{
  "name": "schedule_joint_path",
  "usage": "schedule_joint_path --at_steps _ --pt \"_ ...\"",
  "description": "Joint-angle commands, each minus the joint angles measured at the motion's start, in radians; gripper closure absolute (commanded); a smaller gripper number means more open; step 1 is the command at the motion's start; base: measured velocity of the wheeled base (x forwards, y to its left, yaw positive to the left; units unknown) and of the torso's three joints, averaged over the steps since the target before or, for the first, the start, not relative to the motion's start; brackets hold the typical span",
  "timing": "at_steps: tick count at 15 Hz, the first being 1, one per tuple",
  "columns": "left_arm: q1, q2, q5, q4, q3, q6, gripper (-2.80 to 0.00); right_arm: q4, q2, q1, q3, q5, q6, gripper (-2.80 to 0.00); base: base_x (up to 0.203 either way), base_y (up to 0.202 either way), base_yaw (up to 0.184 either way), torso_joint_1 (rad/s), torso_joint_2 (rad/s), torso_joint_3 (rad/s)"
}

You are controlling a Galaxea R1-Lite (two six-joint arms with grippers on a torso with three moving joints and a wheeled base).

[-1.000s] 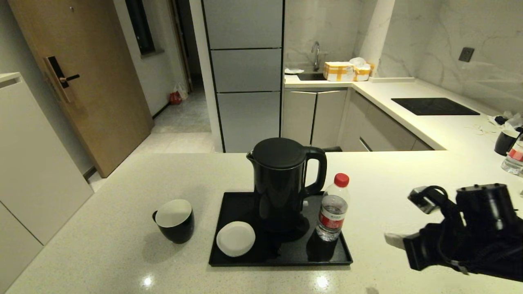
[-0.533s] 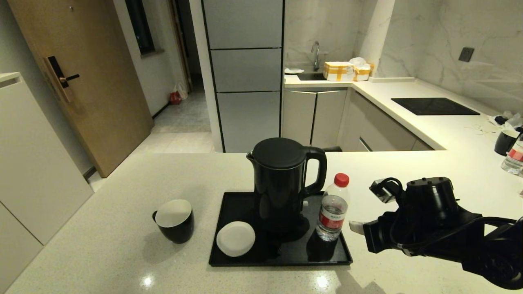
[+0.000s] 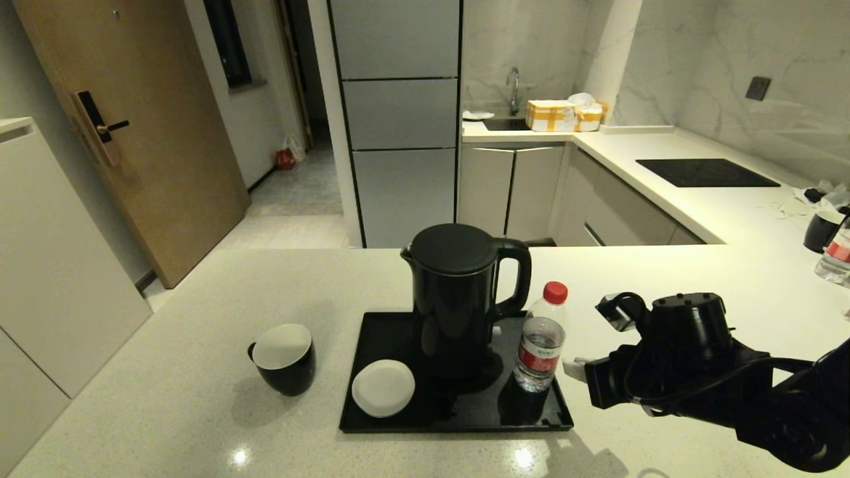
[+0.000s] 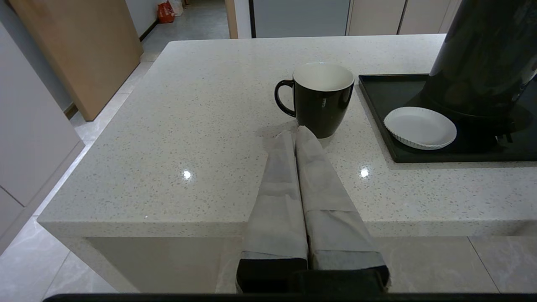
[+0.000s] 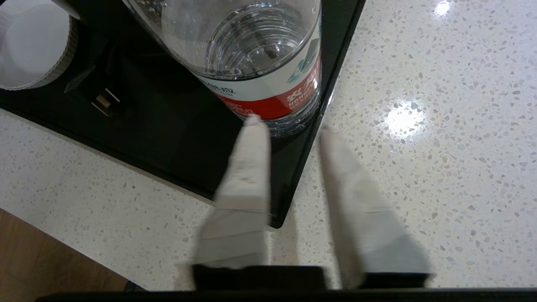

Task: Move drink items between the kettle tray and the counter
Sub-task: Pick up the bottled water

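The black kettle (image 3: 458, 299) stands on the black kettle tray (image 3: 398, 419), with the red-capped water bottle (image 3: 541, 338) at the tray's right edge. My right gripper (image 3: 572, 367) hovers just right of the bottle, open and empty; in the right wrist view the gripper (image 5: 287, 126) has its fingertips just short of the bottle (image 5: 256, 54). The black mug (image 3: 284, 358) sits on the cream counter (image 3: 166, 398) left of the tray. My left gripper (image 4: 295, 131) is shut and empty, held well above the counter's near edge, pointing at the mug (image 4: 321, 98).
A white coaster disc (image 3: 383, 388) lies on the tray's front left. A second mug (image 3: 822, 230) and bottle (image 3: 837, 255) stand at the far right. A black hob panel (image 3: 705, 172) and sink (image 3: 505, 123) are on the back counter.
My right arm swung in from the right, ending with its open fingers right beside the bottle. Kettle, mug and bottle have not moved.
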Motion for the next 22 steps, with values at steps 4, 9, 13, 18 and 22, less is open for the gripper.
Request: schedule_joint_path --at_steps 4,9,13,18,22 --pt "0.0 0.0 0.001 0.0 0.0 0.0 0.0 -0.008 -0.003 0.007 0.007 0.004 0.0 -2.8 0.0 0.0 0.0 0.0 0.0 0.0" --pt "0.0 0.0 -0.001 0.0 0.0 0.0 0.0 -0.017 0.006 0.008 -0.002 0.018 -0.003 -2.8 0.0 0.0 0.0 0.0 0.0 0.0" --pt "0.0 0.0 0.001 0.0 0.0 0.0 0.0 -0.017 0.069 0.008 -0.088 0.049 -0.004 -2.8 0.0 0.0 0.0 0.0 0.0 0.0" --pt "0.0 0.0 0.001 0.0 0.0 0.0 0.0 -0.028 0.153 0.019 -0.169 0.044 -0.006 -2.8 0.0 0.0 0.0 0.0 0.0 0.0" --pt "0.0 0.0 0.001 0.0 0.0 0.0 0.0 -0.046 0.203 0.022 -0.215 0.043 -0.006 -2.8 0.0 0.0 0.0 0.0 0.0 0.0"
